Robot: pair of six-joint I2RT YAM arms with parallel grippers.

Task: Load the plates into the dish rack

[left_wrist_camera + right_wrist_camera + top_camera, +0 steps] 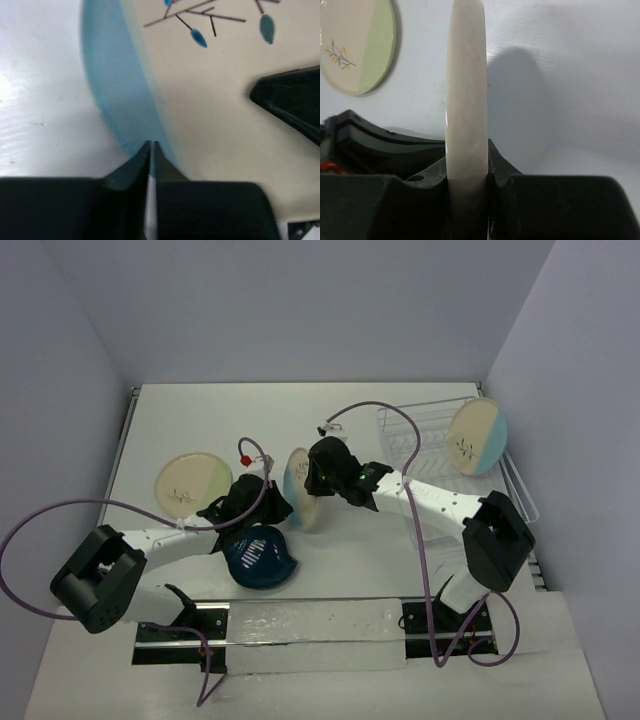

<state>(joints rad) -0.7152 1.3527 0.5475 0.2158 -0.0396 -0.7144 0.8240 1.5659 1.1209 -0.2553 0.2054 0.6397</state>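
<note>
The cream-and-light-blue round ceramic plate [303, 490] stands on edge at the middle of the white desk [180, 420], well apart from the white wire dish rack [420, 440]. The right gripper's [467, 161] jaws pinch its rim. The left gripper's [151, 148] jaws look pressed onto the opposite rim. Stiff, glazed and breakable, it is likely slippery, so the rim wants a deep, square hold.

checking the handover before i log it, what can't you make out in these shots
- left claw: left wrist view is too close and blurred to tell if it pinches the blue-and-cream sprig plate by the rim or just touches it
- dish rack: top view, right arm covers its near slots
- teal leaf dish: top view, left arm hides its far edge
- cream-and-green sprig plate: right wrist view, cut off by the frame's left edge
</note>
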